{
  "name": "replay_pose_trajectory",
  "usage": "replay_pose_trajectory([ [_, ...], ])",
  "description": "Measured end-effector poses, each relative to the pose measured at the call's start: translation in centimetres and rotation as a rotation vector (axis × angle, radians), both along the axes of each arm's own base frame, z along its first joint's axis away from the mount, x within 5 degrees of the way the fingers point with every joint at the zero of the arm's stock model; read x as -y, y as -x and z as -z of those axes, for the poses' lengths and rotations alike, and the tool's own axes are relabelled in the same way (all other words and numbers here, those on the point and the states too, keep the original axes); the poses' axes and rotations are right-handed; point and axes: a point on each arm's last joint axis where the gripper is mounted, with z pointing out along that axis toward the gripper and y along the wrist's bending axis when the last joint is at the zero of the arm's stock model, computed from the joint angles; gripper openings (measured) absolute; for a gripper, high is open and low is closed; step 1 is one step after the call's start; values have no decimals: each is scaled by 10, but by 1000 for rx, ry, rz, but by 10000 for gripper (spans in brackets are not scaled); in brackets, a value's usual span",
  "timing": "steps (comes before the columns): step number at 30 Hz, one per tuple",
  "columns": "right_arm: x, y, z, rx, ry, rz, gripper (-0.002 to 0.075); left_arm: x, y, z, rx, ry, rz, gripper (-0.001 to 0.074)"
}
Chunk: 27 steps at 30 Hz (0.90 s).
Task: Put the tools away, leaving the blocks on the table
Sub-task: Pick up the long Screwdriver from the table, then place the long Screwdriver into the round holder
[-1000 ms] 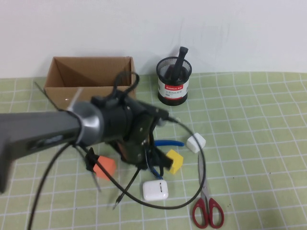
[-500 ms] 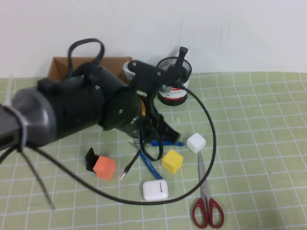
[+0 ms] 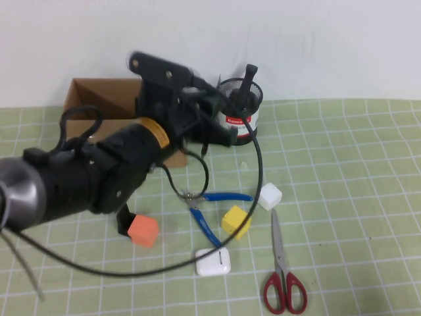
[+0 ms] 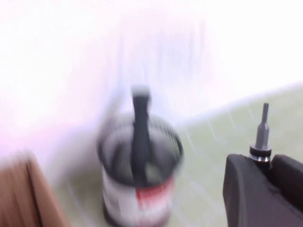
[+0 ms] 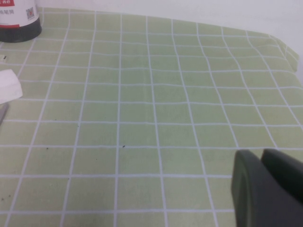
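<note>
The left gripper is raised above the far part of the light green grid-marked table, just left of the black wire-mesh pen cup. Its jaws are clamped on the thin black pen-like screwdriver, whose slim metal tip juts out beyond the fingers in the left wrist view. In that view the cup stands ahead of the gripper, and the cup lies to the left and slightly farther off from the held tool. The thick black-handled screwdriver is seen upright in the cup already.

The coming move is judged to turn on bringing the thin tool's long axis upright over the cup mouth, clear of the standing handle.

The blue-handled pliers lie open on the mat near the centre, and the long red-handled scissors lie nearer and to the right, long axis running near to far. The orange cube, yellow cube and white cube rest around them.

The right gripper is parked well above bare mat on the right, its jaws together and holding nothing.
</note>
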Motion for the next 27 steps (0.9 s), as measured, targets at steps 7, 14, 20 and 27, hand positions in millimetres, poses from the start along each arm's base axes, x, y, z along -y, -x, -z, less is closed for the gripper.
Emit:
replay_pose_trajectory([
  [7,0,0,0,0,0,0,-11,5,-41,-6,174,110,43,55],
  [14,0,0,0,0,0,0,-11,5,-94,0,206,186,110,55],
  [20,0,0,0,0,0,0,-11,14,-125,14,189,217,139,55],
  [27,0,0,0,0,0,0,-11,22,-140,36,160,187,150,54],
])
